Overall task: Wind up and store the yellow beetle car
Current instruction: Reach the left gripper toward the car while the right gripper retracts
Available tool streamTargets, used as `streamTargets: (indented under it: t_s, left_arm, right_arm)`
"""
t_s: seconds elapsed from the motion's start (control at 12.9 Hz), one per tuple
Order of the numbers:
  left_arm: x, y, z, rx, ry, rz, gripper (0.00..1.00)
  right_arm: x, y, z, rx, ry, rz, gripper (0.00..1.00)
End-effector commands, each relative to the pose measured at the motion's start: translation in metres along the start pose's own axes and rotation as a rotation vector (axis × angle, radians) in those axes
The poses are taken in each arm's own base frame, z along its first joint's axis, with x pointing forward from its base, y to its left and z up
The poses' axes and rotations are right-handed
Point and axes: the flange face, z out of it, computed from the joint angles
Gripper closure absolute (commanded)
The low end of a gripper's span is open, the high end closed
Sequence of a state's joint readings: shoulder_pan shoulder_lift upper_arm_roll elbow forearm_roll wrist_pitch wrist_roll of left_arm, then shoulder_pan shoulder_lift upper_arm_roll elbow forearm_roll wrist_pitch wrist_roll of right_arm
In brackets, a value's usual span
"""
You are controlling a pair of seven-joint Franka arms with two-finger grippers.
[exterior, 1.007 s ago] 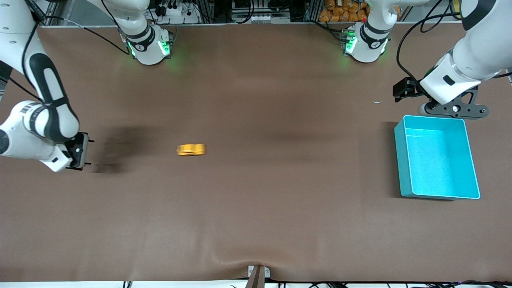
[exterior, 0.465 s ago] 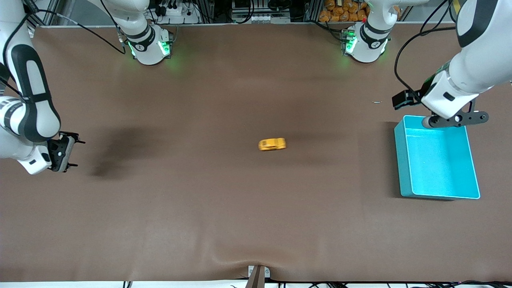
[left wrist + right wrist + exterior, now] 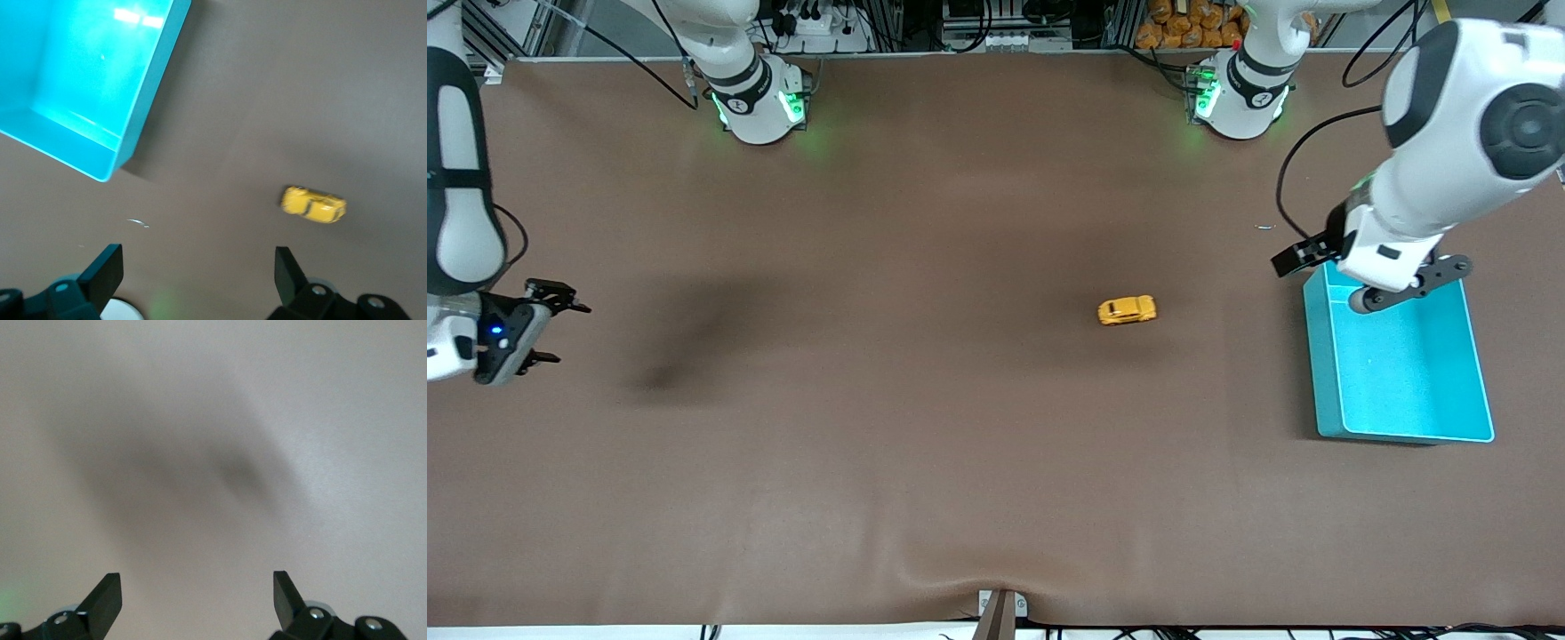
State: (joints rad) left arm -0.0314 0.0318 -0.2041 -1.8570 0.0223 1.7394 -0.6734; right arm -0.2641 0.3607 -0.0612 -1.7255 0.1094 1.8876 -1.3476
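The yellow beetle car (image 3: 1127, 310) stands on the brown table between the middle and the teal bin (image 3: 1319, 373). It also shows in the left wrist view (image 3: 313, 205), beside the bin (image 3: 143, 100). My left gripper (image 3: 1405, 284) is open and empty, up over the bin's corner that lies farthest from the front camera; in its own view (image 3: 199, 267) its jaws stand wide apart over bare table. My right gripper (image 3: 559, 327) is open and empty at the right arm's end of the table, over bare table (image 3: 197, 590).
The teal bin is empty and open-topped, at the left arm's end of the table. A small white scrap (image 3: 1265, 227) lies on the table, farther from the front camera than the car. A metal bracket (image 3: 999, 613) sits at the table's near edge.
The car has rolled across the table from near the right gripper toward the bin. The right gripper has drawn back toward its table end. The left gripper has come over the bin's corner.
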Motion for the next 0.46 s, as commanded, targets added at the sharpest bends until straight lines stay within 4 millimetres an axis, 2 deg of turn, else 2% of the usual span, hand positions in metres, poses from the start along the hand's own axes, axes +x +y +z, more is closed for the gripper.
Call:
streamTargets:
  t_s: [0.0,0.15,0.39]
  left_arm:
    - [-0.029,0.027,0.028,-0.040,0.021,-0.165,0.00]
    - [-0.049,0.044,0.060,-0.052,0.009,-0.261,0.00]
    - [-0.074,0.058,0.103,-0.057,0.002,-0.413,0.00]
  right_arm:
    - [0.017,0.000,-0.039,-0.007,0.035,0.102,0.00]
    - [0.039,-0.012,-0.069,-0.021,0.040,0.201,0.00]
    - [0.082,-0.049,-0.110,-0.060,0.057,0.373,0.00]
